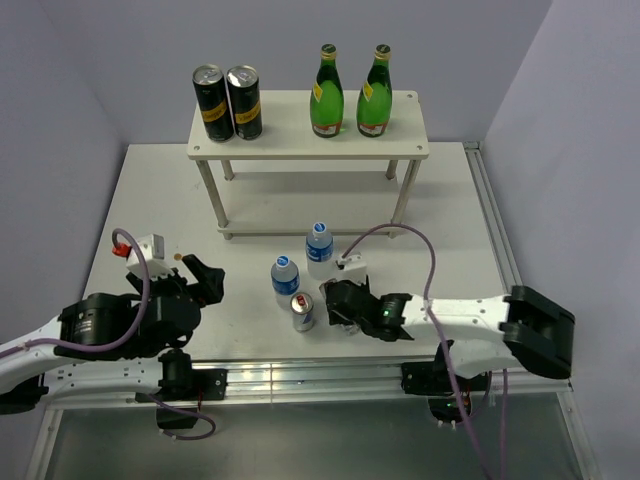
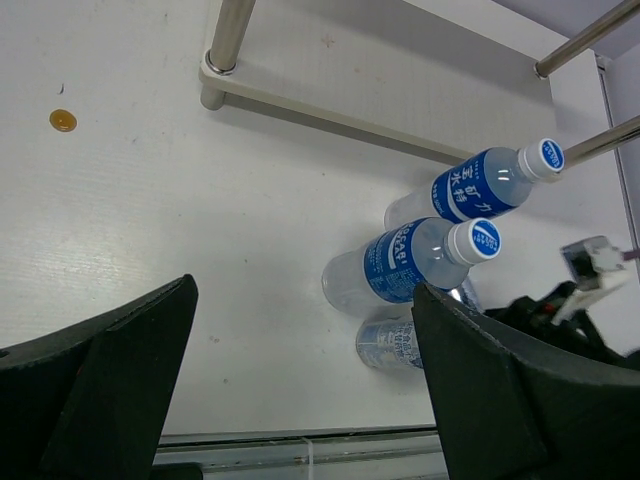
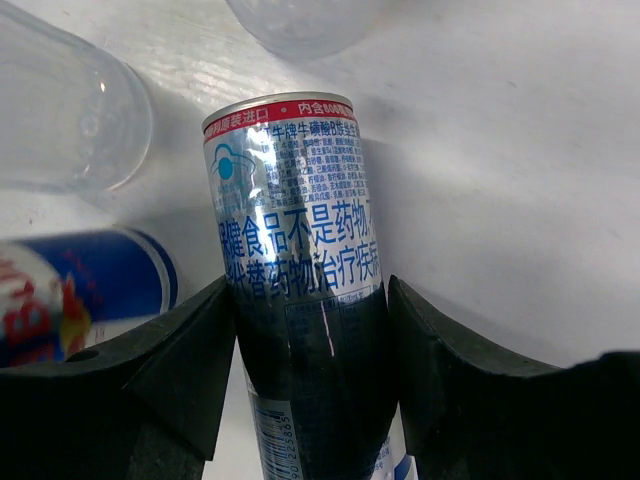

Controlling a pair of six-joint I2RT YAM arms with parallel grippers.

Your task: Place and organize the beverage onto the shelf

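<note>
My right gripper [image 3: 310, 300] is shut on a slim silver can [image 3: 295, 230] with blue print, which lies on its side on the table; in the top view the gripper [image 1: 328, 298] hides it. A second silver can [image 1: 303, 312] stands just to its left. Two blue-labelled water bottles [image 1: 319, 245] [image 1: 285, 278] stand upright a little beyond. Two green bottles [image 1: 326, 80] [image 1: 374, 80] stand on the right of the white shelf's top board [image 1: 290, 128]. My left gripper [image 1: 205, 278] hovers open at the left with nothing between its fingers; its view looks towards the water bottles [image 2: 410, 260] [image 2: 475, 190].
Two taller black cans [image 1: 228, 102] stand on the left of the shelf's top board. The shelf's lower board [image 1: 310, 205] carries nothing. A small orange speck [image 2: 62, 120] lies on the table. A metal rail [image 1: 300, 372] runs along the near edge.
</note>
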